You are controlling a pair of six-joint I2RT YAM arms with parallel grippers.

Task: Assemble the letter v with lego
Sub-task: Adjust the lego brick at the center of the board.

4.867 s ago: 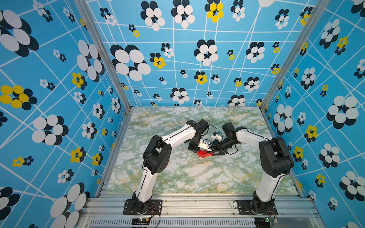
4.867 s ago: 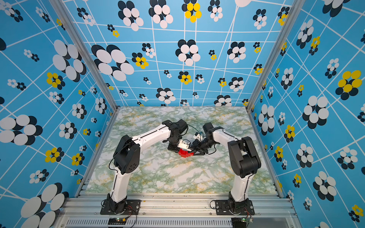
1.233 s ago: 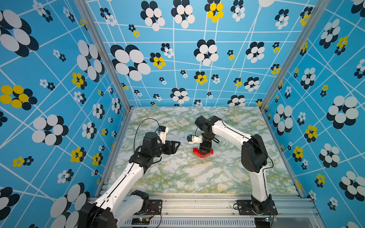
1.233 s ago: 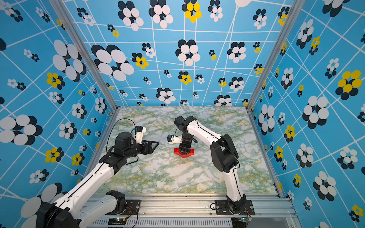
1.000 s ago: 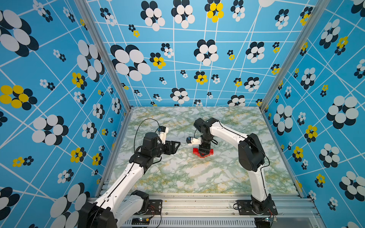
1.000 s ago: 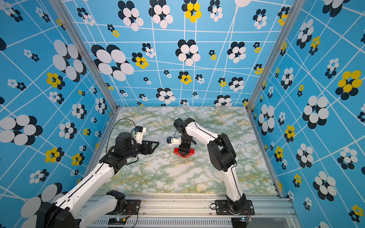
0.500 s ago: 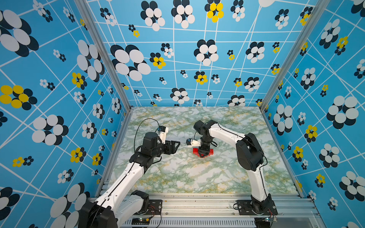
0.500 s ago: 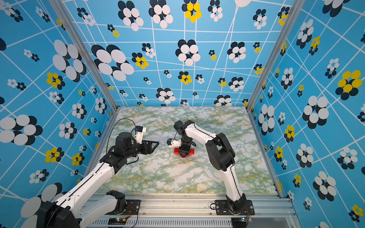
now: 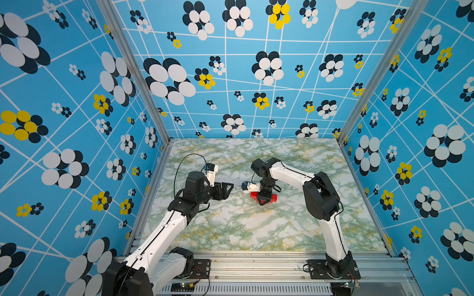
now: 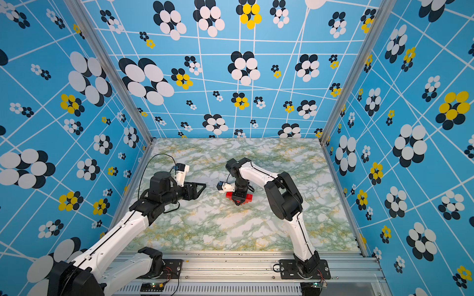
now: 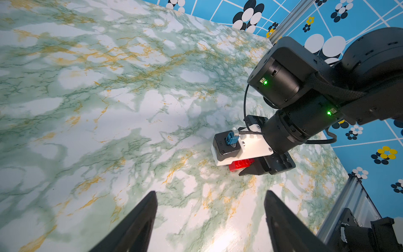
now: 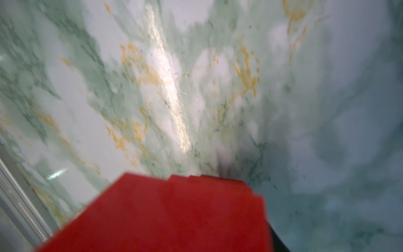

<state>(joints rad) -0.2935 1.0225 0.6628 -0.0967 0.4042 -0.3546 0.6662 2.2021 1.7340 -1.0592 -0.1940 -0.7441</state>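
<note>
While the right hand (image 9: 263, 201) sits straight down on the lego (image 9: 274, 197), most of that red cluster is hidden under it in both top views. Red only pokes out on either side of the wrist.

- lego: lying on the desk (image 9: 243, 230), joined in one clump. I see no loose brick apart from it. Too covered to tell whether the letter v is finished.
- right hand: the right wrist view shows a blurred stepped red edge (image 12: 174, 213) low down, with a dark sliver of one finger beside it, so the camera is nearly on the bricks. Can't tell whether the jaws are clamped on the clump or only straddling it.
- left hand (image 9: 228, 188): jaws apart and empty, well clear of the lego on its left-arm side, off the desk and pointed at it. The left wrist view shows both fingers spread over bare desk, with the lego (image 11: 241, 164) ahead under the right wrist.

My read: a top-down approach suits pinching a flat clump across its width or pressing a joint home. The left hand looks parked to avoid an arm clash while its camera keeps a line on the work.

Risk: the stepped joints hold by few studs, so an off-centre squeeze could tilt or split the clump.
</note>
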